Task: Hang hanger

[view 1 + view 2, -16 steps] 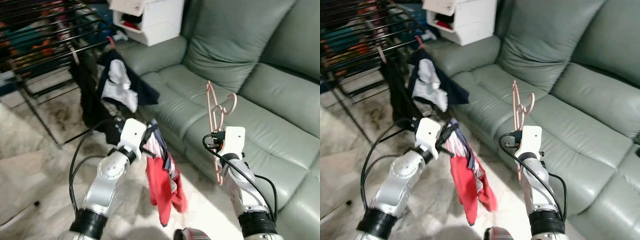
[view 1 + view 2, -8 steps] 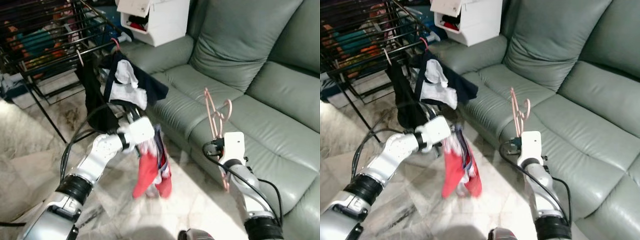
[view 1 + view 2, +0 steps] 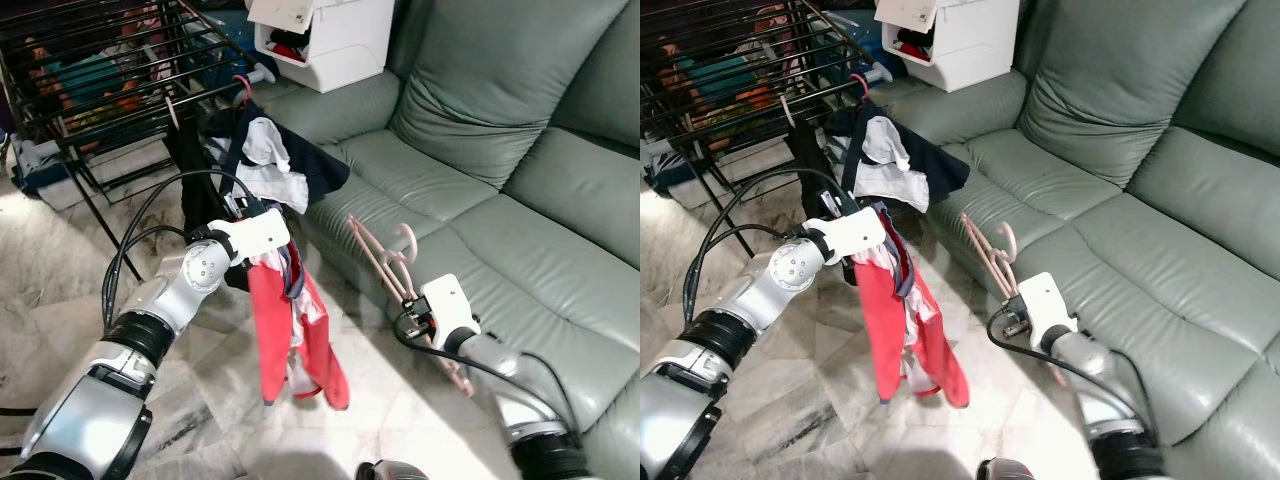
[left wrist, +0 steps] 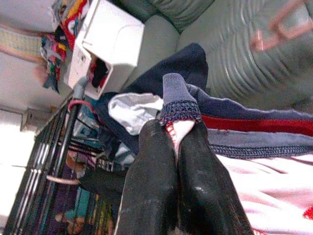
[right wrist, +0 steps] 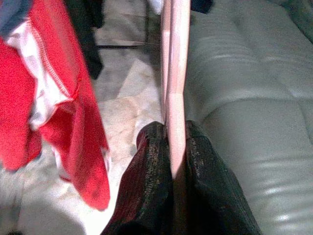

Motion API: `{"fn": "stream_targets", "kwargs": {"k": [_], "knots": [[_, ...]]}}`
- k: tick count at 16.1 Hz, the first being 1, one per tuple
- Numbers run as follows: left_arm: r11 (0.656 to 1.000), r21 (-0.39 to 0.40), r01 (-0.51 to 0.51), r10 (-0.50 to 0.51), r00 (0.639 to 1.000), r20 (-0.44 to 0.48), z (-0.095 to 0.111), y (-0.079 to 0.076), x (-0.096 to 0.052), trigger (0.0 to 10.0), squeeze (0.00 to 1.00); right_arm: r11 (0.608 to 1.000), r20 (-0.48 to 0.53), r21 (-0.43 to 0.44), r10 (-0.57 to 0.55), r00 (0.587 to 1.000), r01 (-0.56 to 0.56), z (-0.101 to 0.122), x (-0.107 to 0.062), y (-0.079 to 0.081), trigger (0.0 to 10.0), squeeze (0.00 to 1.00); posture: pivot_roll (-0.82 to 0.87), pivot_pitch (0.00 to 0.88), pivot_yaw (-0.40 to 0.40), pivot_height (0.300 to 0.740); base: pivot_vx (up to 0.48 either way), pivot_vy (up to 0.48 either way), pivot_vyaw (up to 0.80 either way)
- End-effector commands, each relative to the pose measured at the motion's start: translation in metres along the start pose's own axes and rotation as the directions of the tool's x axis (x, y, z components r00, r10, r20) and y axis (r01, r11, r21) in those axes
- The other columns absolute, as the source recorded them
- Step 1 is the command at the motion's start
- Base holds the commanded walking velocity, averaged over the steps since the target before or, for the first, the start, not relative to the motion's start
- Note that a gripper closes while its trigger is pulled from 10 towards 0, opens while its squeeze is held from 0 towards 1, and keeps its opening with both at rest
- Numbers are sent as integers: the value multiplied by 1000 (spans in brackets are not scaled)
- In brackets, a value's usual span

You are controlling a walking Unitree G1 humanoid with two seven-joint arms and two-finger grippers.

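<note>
We are seeing the right gripper (image 5: 171, 152) clamping its two black fingers (image 5: 146, 161) onto a bar of the pink hanger (image 3: 385, 255), so the hanger is standing up out of the closed claw and running on below it. In the head views the hanger is sitting in front of the grey-green sofa (image 3: 520, 200), above the sofa's front edge and the marble floor (image 3: 60, 300). Its long axis is slanting: the hook end is reaching upward and leaning toward the robot's left, while the lower end is trailing down past the right wrist toward the robot's right.

The left gripper (image 4: 177, 147) is pinching the collar of a red garment (image 3: 290, 340) with navy and white trim, its fingers pressed together on the cloth. The garment is hanging straight down from it over the floor, just left of the hanger and apart from it. Behind it, the black drying rack (image 3: 90, 70) is carrying dark and white clothes (image 3: 270, 170) near the sofa's arm.
</note>
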State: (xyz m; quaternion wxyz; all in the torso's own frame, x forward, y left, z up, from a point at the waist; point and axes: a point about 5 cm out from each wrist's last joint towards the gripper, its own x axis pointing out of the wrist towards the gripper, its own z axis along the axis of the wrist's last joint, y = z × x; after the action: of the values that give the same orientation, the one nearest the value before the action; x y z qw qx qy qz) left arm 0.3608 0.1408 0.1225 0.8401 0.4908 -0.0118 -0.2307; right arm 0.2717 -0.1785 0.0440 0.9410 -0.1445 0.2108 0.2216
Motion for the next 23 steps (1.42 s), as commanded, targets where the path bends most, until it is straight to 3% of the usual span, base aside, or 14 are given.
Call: {"fn": "stream_targets", "kwargs": {"k": [1,3,7,9,11,18,22,23], "knots": [[999,-24,-23,23,1000,-16,-4,6,-1,10000,0,998,22,-28,56,998,-55,9,2,6,10000,0,-73,0,67,740,0,0,0],[999,-13,35,-35,999,-5,-6,0,0,10000,0,970,-13,-130,206,978,-206,8,-9,10,10000,0,-77,0,66,740,0,0,0],[997,23,72,-71,995,-67,-19,-12,0,10000,0,924,-21,-156,351,936,-350,19,-26,1,10000,0,-81,0,62,740,0,0,0],[998,-1,63,-63,997,-54,-18,-13,1,10000,0,905,-31,-156,395,918,-395,21,-32,-4,10000,0,-85,0,61,740,0,0,0],[998,-32,63,-64,997,-38,-15,-14,1,10000,0,902,-34,-145,407,913,-407,21,-34,-6,10000,0,-85,0,62,740,0,0,0],[997,-31,73,-74,996,-44,-18,-18,2,10000,0,880,-28,-129,457,889,-457,25,-40,-6,10000,0,-84,0,66,740,0,0,0],[996,-26,82,-85,992,-94,-27,-21,-1,10000,0,885,119,-140,460,880,-443,49,-37,-1,10000,0,-84,0,71,740,0,0,0],[996,-33,88,-91,991,-96,-27,-22,-1,10000,0,888,103,-157,450,887,-433,47,-36,0,10000,0,-84,0,71,740,0,0,0]]}}
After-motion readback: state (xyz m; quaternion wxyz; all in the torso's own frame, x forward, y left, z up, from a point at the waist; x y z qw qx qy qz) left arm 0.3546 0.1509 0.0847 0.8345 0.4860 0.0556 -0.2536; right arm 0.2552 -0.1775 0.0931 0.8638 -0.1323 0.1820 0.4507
